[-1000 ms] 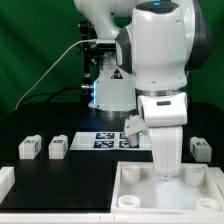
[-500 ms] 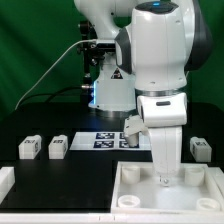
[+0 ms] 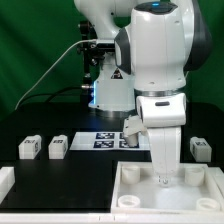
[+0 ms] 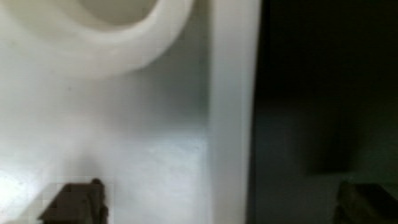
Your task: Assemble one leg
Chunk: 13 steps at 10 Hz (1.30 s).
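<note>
The arm (image 3: 155,50) wears glossy white rounded shells split by black joint seams. A black cable (image 3: 55,62) trails to it, a blue light (image 3: 93,95) glows low down, and the white pincer (image 3: 165,175) ends in dark fingertips (image 4: 71,203).

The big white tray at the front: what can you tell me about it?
The panel is a large white, plastic-looking tray with a raised rim, lying flat on the black table at the exterior view's lower right, cut off by the picture's edge. Small round bosses rise from its floor near the corners. The gripper reaches down into its far side; contact cannot be told.
</note>
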### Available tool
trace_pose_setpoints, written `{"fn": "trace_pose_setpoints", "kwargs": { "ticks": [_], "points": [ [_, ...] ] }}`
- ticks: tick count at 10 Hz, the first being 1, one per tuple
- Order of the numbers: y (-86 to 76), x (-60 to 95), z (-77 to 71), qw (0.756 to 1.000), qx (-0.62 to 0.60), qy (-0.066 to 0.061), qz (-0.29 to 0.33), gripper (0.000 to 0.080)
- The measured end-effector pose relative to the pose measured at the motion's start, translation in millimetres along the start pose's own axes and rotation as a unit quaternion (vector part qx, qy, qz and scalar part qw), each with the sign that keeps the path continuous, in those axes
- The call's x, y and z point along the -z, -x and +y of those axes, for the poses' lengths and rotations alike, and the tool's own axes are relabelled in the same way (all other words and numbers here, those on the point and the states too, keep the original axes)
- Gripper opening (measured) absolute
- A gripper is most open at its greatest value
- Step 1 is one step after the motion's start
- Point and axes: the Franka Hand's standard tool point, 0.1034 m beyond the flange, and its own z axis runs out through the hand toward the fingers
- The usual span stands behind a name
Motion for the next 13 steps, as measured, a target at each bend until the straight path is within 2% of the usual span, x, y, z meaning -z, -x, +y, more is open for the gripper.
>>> {"fn": "trace_pose_setpoints", "kwargs": {
  "ticks": [1,2,3,4,5,6,7,8,9,11,13],
  "points": [
    [0.1,0.5,0.3,1.0,-0.001,0.0,0.0,0.0649],
    [1.1,16.5,0.0,0.999,-0.033,-0.003,-0.006,0.0649],
    [-4.7,36.8,-3.7,0.997,-0.076,0.005,-0.01,0.0649],
    [-16.0,50.1,-12.1,0.993,-0.12,0.011,-0.009,0.0649],
    [-27.1,54.0,-24.4,0.98,-0.199,0.009,-0.007,0.0649],
    [-43.4,52.8,-38.1,0.953,-0.304,0.008,0.002,0.0649],
    [-66.9,49.0,-53.4,0.923,-0.384,0.009,0.014,0.0649],
    [-78.9,46.1,-59.2,0.907,-0.42,0.01,0.021,0.0649],
    [-74.3,46.6,-56.2,0.897,-0.442,0.008,0.023,0.0649],
    [-79.1,43.3,-59.6,0.827,-0.561,-0.003,0.027,0.0649],
    [-97.9,26.0,-77.7,0.722,-0.691,-0.029,0.016,0.0649]
  ]
}}
